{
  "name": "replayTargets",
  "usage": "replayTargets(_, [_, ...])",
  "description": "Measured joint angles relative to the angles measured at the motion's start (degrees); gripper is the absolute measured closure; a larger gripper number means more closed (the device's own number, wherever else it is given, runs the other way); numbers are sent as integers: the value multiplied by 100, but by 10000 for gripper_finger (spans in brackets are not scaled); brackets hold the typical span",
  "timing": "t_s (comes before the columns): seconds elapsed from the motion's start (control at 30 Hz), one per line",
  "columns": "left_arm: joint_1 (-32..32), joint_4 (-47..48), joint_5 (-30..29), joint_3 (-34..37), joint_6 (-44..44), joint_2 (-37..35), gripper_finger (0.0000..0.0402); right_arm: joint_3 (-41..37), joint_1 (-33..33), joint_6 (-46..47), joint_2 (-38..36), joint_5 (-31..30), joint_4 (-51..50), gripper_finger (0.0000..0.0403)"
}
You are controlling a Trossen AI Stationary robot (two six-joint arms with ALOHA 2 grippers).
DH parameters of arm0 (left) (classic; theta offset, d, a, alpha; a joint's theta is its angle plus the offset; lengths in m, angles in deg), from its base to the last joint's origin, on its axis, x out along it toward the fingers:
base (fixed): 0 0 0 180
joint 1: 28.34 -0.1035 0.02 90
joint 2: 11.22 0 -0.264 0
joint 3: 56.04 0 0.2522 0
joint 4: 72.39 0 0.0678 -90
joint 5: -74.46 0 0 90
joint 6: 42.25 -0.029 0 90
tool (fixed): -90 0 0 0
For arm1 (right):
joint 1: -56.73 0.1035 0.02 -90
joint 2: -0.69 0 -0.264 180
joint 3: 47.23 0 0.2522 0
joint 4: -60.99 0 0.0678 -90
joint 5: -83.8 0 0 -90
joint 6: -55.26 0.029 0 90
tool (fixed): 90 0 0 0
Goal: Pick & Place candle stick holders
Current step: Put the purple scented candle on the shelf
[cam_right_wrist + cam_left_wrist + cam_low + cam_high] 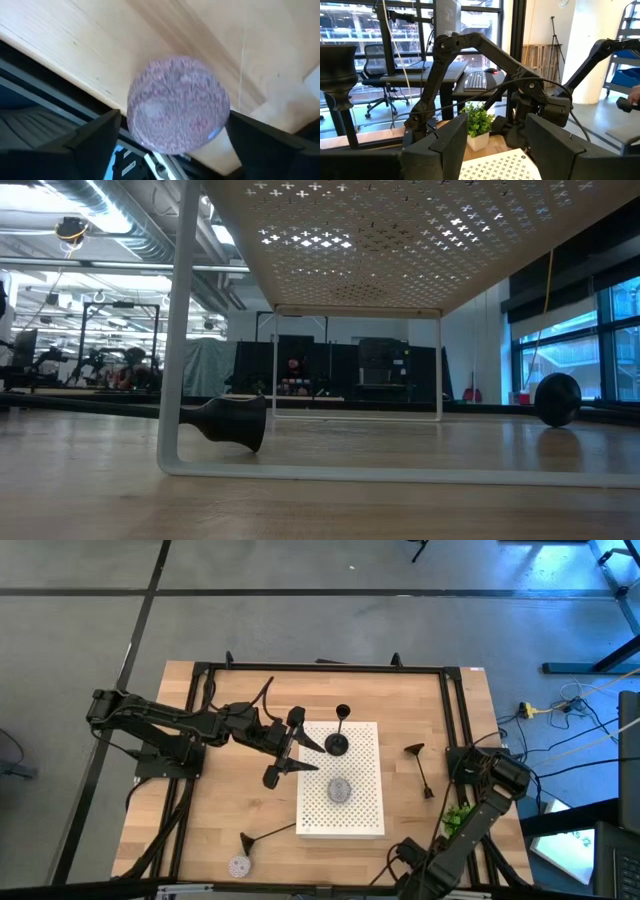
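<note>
Working the rig remotely, I am hovering the left gripper (305, 752) at the edge of a white perforated metal riser (360, 810) on the pale wooden table (220, 720). Its fingers are parted and gripping nothing. Just beside it, one of the three slim black candle stick holders (338, 743) is standing upright on the riser. A second holder (421, 770) is lying on the table to the riser's right, and a third (265, 834) is lying near the front-left corner.

The right gripper (175, 130) is moving at the table's front edge. Its fingers are spread wide either side of a round, pink-speckled thing (177, 110) that I cannot identify.

I am judging these holders stiff, hard and smooth, and top-heavy enough to tip when standing. The thin stem looks like the best place to grip, low and near the base, since a lying holder may roll under the fingers.
</note>
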Motion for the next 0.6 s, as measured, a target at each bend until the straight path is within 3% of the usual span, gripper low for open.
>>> replayTargets(0.17, [0, 12, 7, 0, 18, 0, 206, 0, -22, -289, 0, -297, -19, 6])
replayTargets(0.6, [5, 53, 7, 0, 20, 0, 206, 0, 214, -345, 0, -649, 88, 8])
